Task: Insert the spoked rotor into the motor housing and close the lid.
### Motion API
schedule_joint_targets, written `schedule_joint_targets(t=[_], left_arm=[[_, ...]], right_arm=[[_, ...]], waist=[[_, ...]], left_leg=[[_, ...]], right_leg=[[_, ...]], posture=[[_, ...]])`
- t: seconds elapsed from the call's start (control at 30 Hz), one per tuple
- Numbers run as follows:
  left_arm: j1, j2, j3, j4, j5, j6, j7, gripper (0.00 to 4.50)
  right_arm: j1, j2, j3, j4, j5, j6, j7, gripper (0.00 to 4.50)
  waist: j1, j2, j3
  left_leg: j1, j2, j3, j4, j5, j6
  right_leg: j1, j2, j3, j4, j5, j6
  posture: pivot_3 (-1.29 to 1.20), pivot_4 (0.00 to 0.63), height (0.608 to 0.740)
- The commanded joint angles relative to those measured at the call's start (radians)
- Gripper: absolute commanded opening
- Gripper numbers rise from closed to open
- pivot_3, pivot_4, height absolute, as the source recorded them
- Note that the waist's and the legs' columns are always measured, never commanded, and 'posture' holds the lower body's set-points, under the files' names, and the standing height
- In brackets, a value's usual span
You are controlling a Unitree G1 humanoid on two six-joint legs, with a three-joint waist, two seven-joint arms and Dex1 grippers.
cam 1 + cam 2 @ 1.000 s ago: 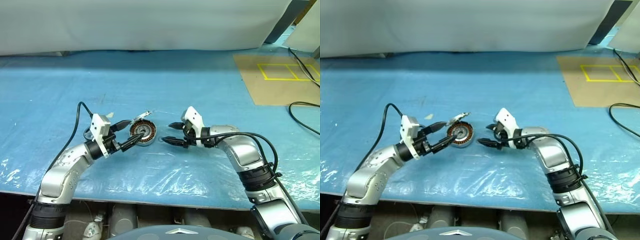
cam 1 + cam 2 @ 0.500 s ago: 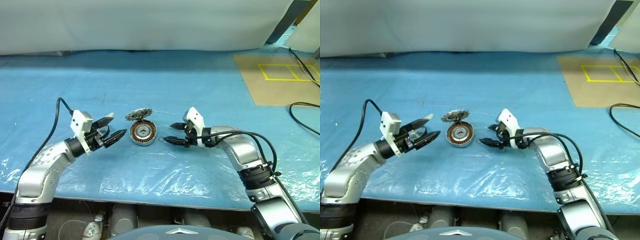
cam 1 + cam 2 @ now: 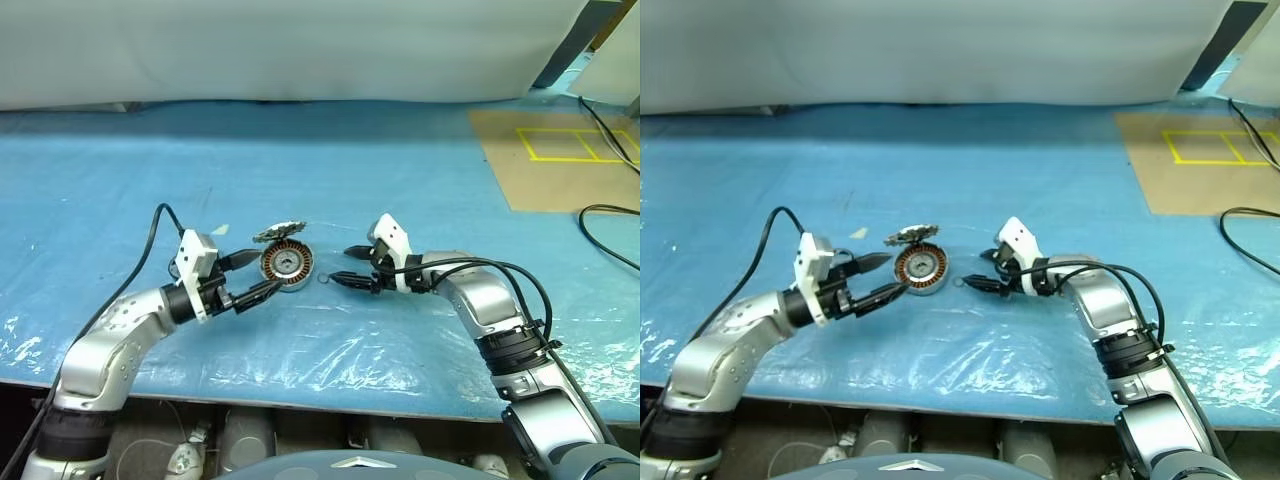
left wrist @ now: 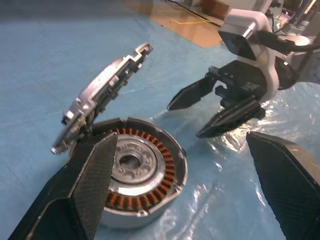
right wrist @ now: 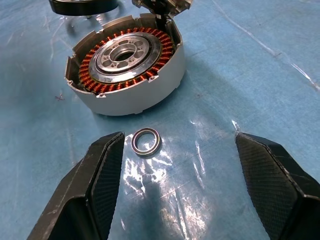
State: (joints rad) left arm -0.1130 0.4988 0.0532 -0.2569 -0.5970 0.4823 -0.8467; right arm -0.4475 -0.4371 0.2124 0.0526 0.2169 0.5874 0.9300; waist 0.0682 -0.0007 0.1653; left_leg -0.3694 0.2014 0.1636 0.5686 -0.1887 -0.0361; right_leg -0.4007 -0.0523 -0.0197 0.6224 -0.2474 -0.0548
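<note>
The motor housing (image 3: 286,265), a silver cup with copper windings, lies flat on the blue table. The lid, a toothed grey disc, leans tilted on the housing's far rim (image 4: 105,95). My left gripper (image 3: 266,271) is open just left of the housing, its fingertips either side of the near-left rim and holding nothing. My right gripper (image 3: 340,266) is open and empty a short way right of the housing. A tiny loose ring (image 5: 146,141) lies on the table between the right gripper's fingers and the housing (image 5: 125,65).
Crinkled clear plastic (image 3: 330,350) covers the blue table near its front edge. A tan board with yellow tape rectangles (image 3: 560,150) lies at the back right. Black cables (image 3: 610,215) run along the right side. A white sheet (image 3: 300,50) closes off the back.
Half a second ago my left gripper was drawn back to the left, away from the housing; now it is close to the housing again. The right gripper, housing and lid have kept still.
</note>
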Motion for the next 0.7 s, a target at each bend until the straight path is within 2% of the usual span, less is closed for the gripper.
schedule_joint_targets(t=[0.03,0.4,0.7], left_arm=[[-0.067,-0.028,-0.044,0.028,0.024,-0.034,-0.017,4.36],[-0.174,-0.061,-0.075,0.127,0.060,-0.071,-0.054,4.36],[-0.255,-0.137,-0.049,0.227,0.086,-0.139,0.000,4.36]], right_arm=[[0.011,-0.003,0.008,-0.035,-0.001,-0.010,-0.008,3.68],[0.060,0.009,0.007,-0.079,0.010,0.022,-0.053,3.68],[0.072,0.013,0.002,-0.097,0.014,0.039,-0.083,3.68]], waist=[[0.000,0.000,0.000],[0.000,0.000,0.000],[0.001,0.000,0.000]], left_leg=[[0.000,0.000,0.000,0.000,0.000,0.000],[0.000,0.000,0.000,-0.001,0.000,0.000],[-0.001,0.000,0.000,0.000,0.000,0.000]], right_leg=[[0.000,0.000,0.000,0.000,0.000,0.000],[0.000,0.000,0.000,0.000,0.000,0.000],[0.000,0.000,0.000,0.000,0.000,0.000]], posture=[[0.00,0.150,0.740],[0.00,0.150,0.740],[0.00,0.150,0.740]])
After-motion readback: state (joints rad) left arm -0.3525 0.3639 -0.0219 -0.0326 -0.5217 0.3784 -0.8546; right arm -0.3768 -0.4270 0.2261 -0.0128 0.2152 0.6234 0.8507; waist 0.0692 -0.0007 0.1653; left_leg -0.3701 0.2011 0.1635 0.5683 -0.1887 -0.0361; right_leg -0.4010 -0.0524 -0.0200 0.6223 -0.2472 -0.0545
